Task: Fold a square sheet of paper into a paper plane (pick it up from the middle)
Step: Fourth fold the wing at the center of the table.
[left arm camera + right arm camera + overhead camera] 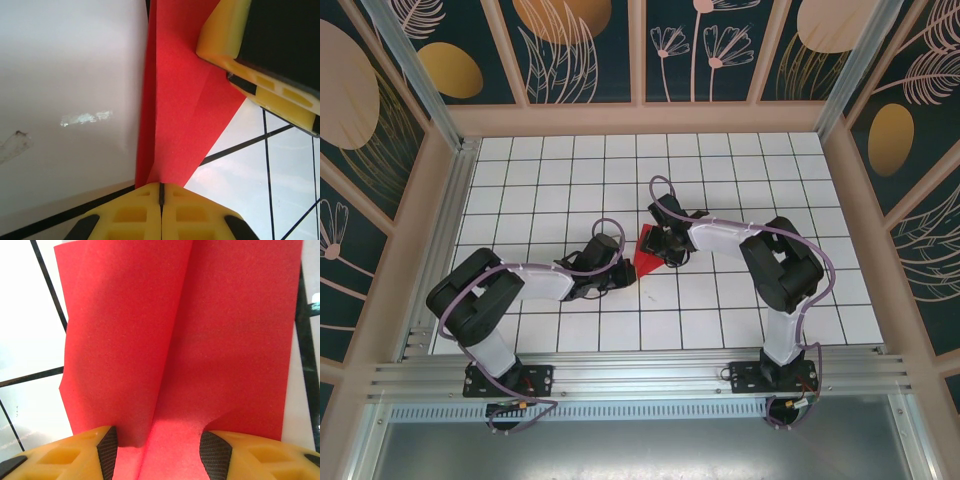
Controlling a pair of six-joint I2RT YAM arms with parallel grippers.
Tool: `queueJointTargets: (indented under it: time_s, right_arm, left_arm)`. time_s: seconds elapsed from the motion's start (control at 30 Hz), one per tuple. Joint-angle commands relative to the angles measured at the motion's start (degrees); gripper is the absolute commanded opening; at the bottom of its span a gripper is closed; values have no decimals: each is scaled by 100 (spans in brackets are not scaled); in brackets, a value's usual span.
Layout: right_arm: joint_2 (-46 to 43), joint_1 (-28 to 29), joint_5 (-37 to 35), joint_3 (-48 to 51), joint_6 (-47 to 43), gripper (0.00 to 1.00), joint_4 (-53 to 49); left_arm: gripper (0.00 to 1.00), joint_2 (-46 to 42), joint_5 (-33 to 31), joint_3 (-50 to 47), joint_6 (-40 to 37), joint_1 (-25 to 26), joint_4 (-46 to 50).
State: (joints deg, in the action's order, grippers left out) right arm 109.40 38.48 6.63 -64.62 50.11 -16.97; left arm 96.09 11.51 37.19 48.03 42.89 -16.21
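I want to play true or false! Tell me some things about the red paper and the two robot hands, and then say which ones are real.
1. The left gripper is wide open. False: its jaws are shut, pinching the red paper.
2. The right gripper has its fingers apart, with the paper between them. True.
3. The paper is perfectly smooth, with no folds. False: a crease runs down it.
4. The table is white with black grid lines. True.
5. The two grippers are at opposite ends of the table. False: they are close together, both at the paper.
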Motion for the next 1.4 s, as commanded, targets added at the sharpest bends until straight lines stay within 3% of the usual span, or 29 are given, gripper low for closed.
queueJointTargets:
  time_s: [0.0, 0.6, 1.13, 1.37]
  right_arm:
    - [1060, -86, -725, 495, 36, 56, -815]
    - [1083, -86, -725, 530, 43, 56, -808]
    - [1118, -86, -725, 534, 58, 56, -781]
    - [1140, -86, -720, 541, 56, 56, -772]
  left_arm:
    - [6, -125, 38, -81, -127, 52, 513]
    - [5, 37, -41, -298, -127, 64, 711]
    - [5, -635, 135, -499, -452, 83, 1381]
    - [9, -1210, -5, -303, 47, 78, 320]
